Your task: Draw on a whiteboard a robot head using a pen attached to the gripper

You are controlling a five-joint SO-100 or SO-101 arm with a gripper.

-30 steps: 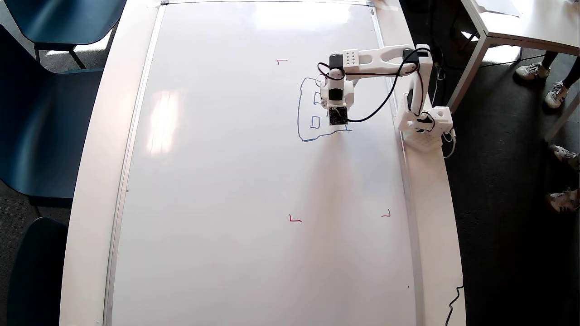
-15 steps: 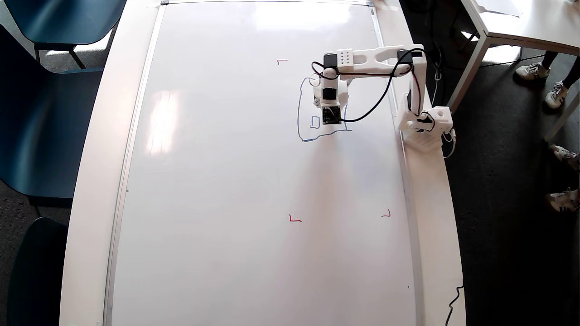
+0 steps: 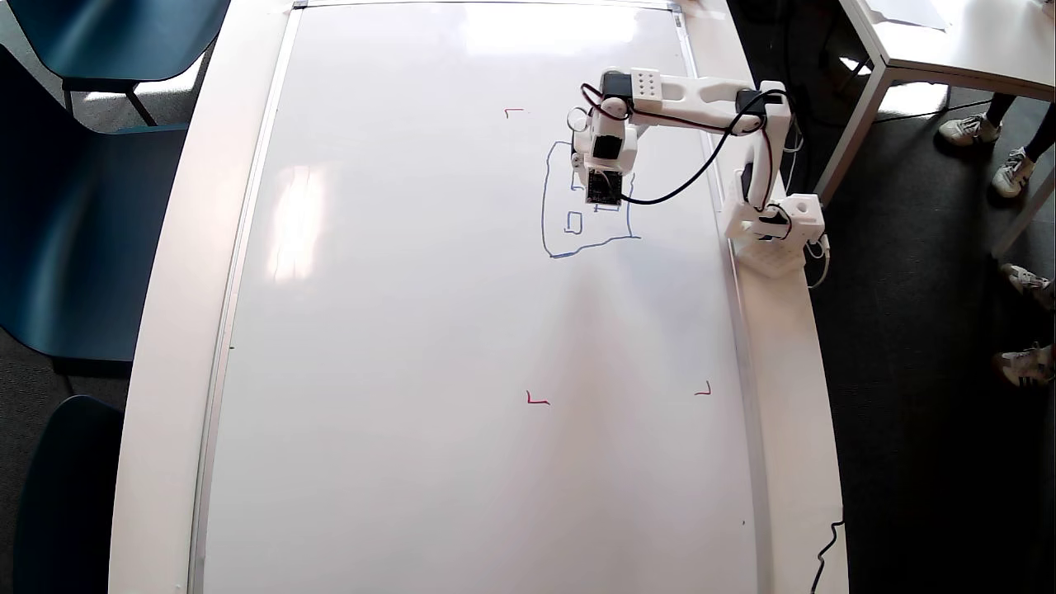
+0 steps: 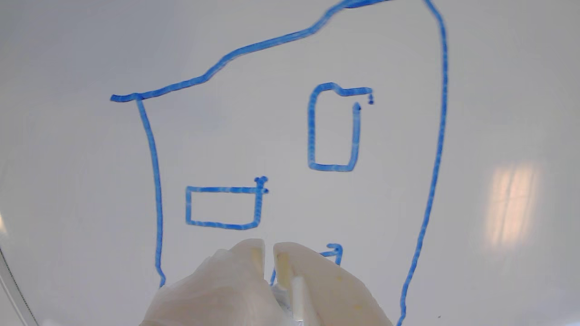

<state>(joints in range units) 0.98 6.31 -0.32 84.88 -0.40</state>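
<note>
The jaws are sitting almost closed at the bottom centre of the wrist view, with only a narrow slit between the two white fingers (image 4: 253, 271) of the gripper (image 4: 268, 248); whether they are clamping the pen cannot be told, and the pen itself is not clearly showing. Around them the whiteboard (image 4: 498, 90) is lying glossy and marked with blue lines. The robot head (image 4: 317, 131) is filling that view: a wobbly blue outline enclosing two complete small rectangles, with a third partly hidden behind the fingers. In the overhead view the gripper (image 3: 596, 157) is hovering over the drawing's top edge in the upper right of the frame, near the board's right frame, with wide open board to the left and below.
</note>
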